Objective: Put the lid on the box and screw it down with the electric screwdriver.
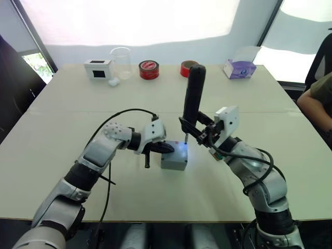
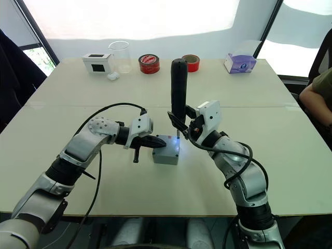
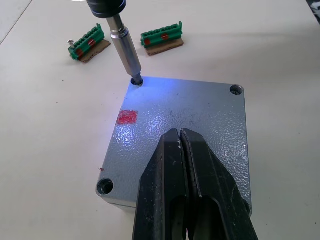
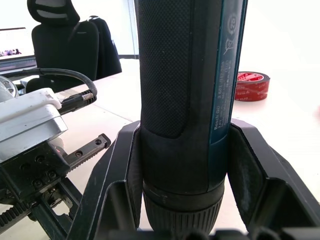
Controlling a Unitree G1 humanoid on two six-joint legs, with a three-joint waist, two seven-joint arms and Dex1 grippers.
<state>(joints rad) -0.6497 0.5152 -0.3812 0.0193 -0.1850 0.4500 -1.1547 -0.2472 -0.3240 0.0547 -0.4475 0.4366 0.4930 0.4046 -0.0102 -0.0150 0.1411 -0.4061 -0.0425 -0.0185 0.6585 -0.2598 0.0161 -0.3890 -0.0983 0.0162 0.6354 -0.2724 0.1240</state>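
The table (image 1: 62, 114) carries the work near the middle of its front half, with tape rolls (image 1: 149, 69), a clear beaker (image 1: 121, 62), a white box (image 1: 98, 68) and a purple tissue box (image 1: 239, 68) lined along the far edge. The electric screwdriver (image 1: 194, 96) stands nearly upright, pinched low on its body between the right gripper (image 4: 182, 165) fingers (one on each side). Its bit (image 3: 126, 54) sits in a corner screw hole of the lid (image 3: 200, 115), where blue light falls. The lid lies seated on the box (image 1: 173, 162). The left gripper (image 3: 186, 150) rests on the lid's top, its fingers pressed together, pointing toward the bit's corner. Two small green terminal blocks (image 3: 161, 39) lie just to the right of the box.
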